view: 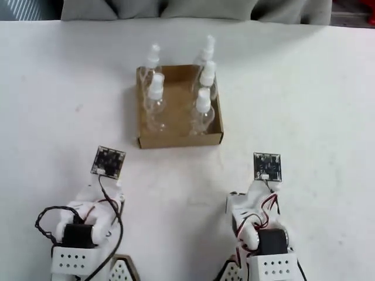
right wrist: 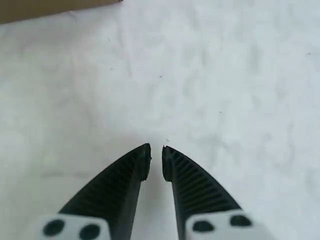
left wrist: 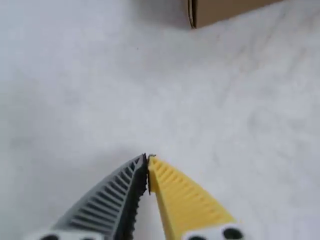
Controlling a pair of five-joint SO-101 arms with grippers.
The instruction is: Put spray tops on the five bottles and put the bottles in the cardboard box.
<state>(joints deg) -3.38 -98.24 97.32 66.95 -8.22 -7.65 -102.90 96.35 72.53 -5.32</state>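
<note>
Spanning the scene: white table (view: 304,88), faintly mottled surface.

Shallow brown cardboard box (view: 176,139), open-topped, sits mid-table on the far side, about midway between the two arms. A near corner of it shows at the edge of the left wrist view (left wrist: 225,10), a strip of it in the right wrist view (right wrist: 50,7).

Left arm (view: 82,225) and right arm (view: 261,228), white with black motors, rest at the near edge, well apart from the box and from each other.

Five clear plastic bottles (view: 156,99) stand upright at the box, each already wearing a white spray top (view: 203,100). Two are on the left side, three on the right. The three nearer ones are plainly inside. The two farthest rise at the far wall; cannot tell if their bases are within it.

Left gripper (left wrist: 148,160), one grey finger and one yellow: clenched, tips touching, empty, above bare table.

Right gripper (right wrist: 156,152), both fingers black: all but closed, a thin slit between the tips, grasping nothing.
</note>
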